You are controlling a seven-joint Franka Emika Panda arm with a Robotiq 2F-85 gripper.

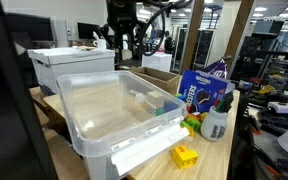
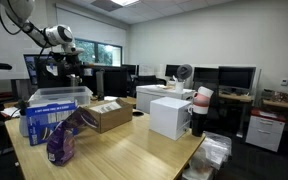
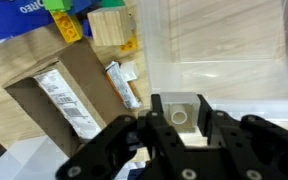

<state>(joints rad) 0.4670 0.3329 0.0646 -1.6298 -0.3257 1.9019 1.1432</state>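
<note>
In the wrist view my gripper point(image 3: 181, 125) is shut on a small white block point(image 3: 181, 111) with a round hole in its face, one finger on each side. It hangs above the near wall of a clear plastic bin point(image 3: 224, 40). In both exterior views the gripper point(image 1: 126, 42) point(image 2: 72, 66) is high above the table, over the far side of the bin point(image 1: 104, 105) point(image 2: 59, 97). The block is too small to make out in those views.
An open cardboard box point(image 3: 59, 95) point(image 1: 156, 76) point(image 2: 109, 115) stands beside the bin. A blue box point(image 1: 199, 90) point(image 2: 46, 125), a yellow brick point(image 1: 185, 156) point(image 3: 64, 25), a wooden block point(image 3: 109, 25), a small bottle point(image 1: 215, 124) and a white box point(image 2: 171, 115) share the table.
</note>
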